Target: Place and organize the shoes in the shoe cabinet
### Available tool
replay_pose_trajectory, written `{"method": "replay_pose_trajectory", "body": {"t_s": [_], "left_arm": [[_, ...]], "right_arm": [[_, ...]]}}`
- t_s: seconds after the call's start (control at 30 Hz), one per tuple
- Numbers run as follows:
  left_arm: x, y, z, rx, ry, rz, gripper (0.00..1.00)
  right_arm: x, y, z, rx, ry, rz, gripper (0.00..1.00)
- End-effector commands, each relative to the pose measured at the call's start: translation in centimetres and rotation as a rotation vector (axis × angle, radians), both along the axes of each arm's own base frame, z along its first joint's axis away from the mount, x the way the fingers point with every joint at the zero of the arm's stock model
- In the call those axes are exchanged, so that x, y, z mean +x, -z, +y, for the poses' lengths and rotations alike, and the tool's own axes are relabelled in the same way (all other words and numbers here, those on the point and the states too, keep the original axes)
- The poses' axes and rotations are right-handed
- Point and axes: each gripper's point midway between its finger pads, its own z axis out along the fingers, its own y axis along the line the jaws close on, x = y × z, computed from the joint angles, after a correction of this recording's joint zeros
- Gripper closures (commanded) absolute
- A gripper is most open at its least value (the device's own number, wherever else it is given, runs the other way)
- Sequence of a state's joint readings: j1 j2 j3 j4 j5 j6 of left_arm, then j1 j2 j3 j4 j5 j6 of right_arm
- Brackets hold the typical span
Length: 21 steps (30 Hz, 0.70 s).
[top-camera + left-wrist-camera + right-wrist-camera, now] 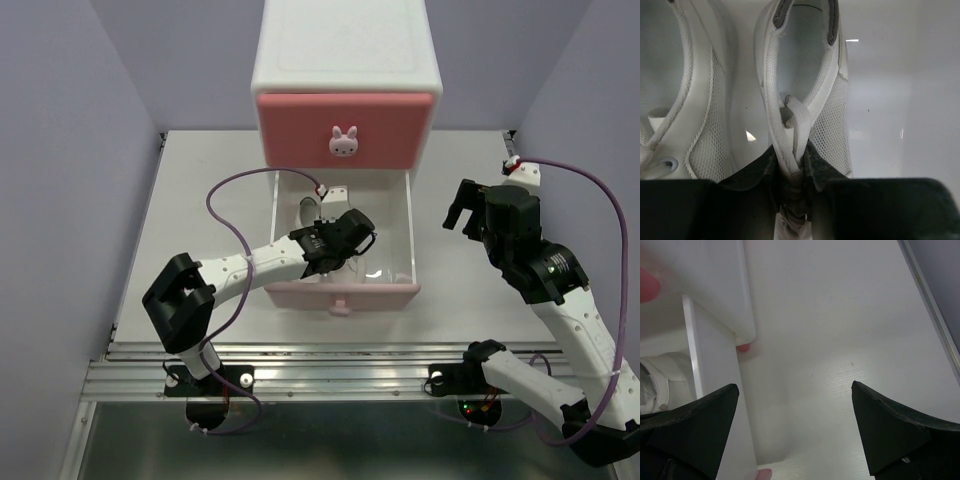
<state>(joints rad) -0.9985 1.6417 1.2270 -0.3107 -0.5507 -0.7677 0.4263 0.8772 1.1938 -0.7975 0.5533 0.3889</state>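
Note:
The shoe cabinet (347, 60) stands at the back of the table. Its darker pink upper drawer (345, 130) is closed and its paler pink lower drawer (343, 296) is pulled out. My left gripper (345, 245) reaches down into the open drawer. In the left wrist view it (792, 160) is shut on the laced tongue of a white sneaker (832, 120). A second white sneaker (695, 125) lies just left of it on the drawer floor. My right gripper (462, 212) hangs open and empty over the table, right of the drawer (715, 365).
The drawer's white side walls (409, 225) close in the left gripper. The cabinet's bottom corner (735, 315) stands close to the right gripper's left finger. Bare table (850, 340) lies under the right gripper. Purple cables (225, 200) loop over both arms.

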Motion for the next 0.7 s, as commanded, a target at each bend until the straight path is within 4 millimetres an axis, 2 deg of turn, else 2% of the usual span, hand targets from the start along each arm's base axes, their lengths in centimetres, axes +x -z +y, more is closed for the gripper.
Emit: {"method": "replay_pose_trajectory", "body": {"t_s": [0.0,0.1,0.17,0.2,0.5,0.63,0.67], "left_arm": [[0.7,-2.6,-0.3,-0.011,0.019,-0.049,0.67],[0.7,-3.3,-0.3,-0.016,0.029,-0.056,0.53],[0.6,-3.9,-0.1,-0.014,0.032,-0.061,0.38],[0.5,-4.1,-0.1,-0.016,0.033,-0.063,0.35],[-0.4,-8.0,-0.6,-0.113,0.101,-0.095,0.2],[-1.0,-10.8,-0.7,-0.159,0.148,-0.132,0.15],[-1.2,-12.0,-0.6,-0.179,0.156,-0.147,0.08]], "right_arm": [[0.3,-1.1,-0.4,0.016,0.028,-0.057,0.0],[0.3,-1.1,-0.4,0.016,0.028,-0.057,0.0],[0.4,-1.1,-0.4,0.019,0.03,-0.059,0.0],[0.4,-1.2,-0.4,0.023,0.031,-0.063,0.0],[0.7,-1.8,-0.1,0.039,0.022,-0.085,0.0],[0.8,-2.8,0.1,0.047,0.015,-0.106,0.0],[0.8,-3.2,0.1,0.05,0.014,-0.116,0.0]]}}
